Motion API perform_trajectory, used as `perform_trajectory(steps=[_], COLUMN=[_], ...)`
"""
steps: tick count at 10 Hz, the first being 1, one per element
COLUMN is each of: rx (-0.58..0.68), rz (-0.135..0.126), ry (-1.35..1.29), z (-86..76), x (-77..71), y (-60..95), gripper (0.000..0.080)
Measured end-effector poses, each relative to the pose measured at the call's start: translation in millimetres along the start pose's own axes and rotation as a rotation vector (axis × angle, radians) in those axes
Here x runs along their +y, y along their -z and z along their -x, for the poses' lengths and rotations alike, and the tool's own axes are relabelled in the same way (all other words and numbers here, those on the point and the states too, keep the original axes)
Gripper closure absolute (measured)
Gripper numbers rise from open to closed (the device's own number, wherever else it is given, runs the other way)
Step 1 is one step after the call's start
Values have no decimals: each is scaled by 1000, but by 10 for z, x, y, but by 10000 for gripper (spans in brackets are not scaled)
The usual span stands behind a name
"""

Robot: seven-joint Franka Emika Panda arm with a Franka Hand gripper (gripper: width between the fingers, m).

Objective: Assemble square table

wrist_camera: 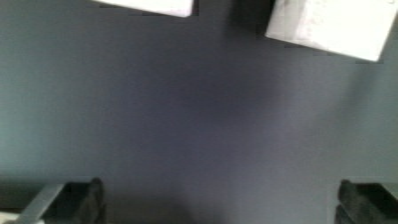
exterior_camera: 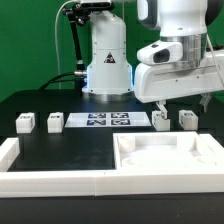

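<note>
The white square panel lies rim-up at the front on the exterior view's right. Four short white legs stand in a row behind it: two on the left and two on the right. My gripper hovers open beside the two right legs and holds nothing. In the blurred wrist view the gripper is wide open over bare dark table. Its two fingertips show at the frame edge. Two white pieces, apparently legs, lie ahead of it.
The marker board lies flat between the two pairs of legs. A long white U-shaped rail runs along the front and both sides. The robot base stands behind the board. The table top is black.
</note>
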State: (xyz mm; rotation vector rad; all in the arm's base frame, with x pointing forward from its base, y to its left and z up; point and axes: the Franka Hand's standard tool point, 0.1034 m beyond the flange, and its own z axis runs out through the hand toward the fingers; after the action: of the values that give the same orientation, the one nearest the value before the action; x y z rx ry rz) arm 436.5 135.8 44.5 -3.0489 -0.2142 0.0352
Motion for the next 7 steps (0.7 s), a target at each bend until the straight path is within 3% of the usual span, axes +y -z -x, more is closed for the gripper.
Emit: perform_trajectory(steps=[2, 3, 5, 7], rx=[-3, -7, -15, -19], rz=[-8, -3, 4, 6], ry=[-171, -289, -303, -291], z=[24, 131, 299, 321], x=[-46, -164, -310, -318], y=[-2, 2, -21, -31], gripper=[150, 150, 150, 150])
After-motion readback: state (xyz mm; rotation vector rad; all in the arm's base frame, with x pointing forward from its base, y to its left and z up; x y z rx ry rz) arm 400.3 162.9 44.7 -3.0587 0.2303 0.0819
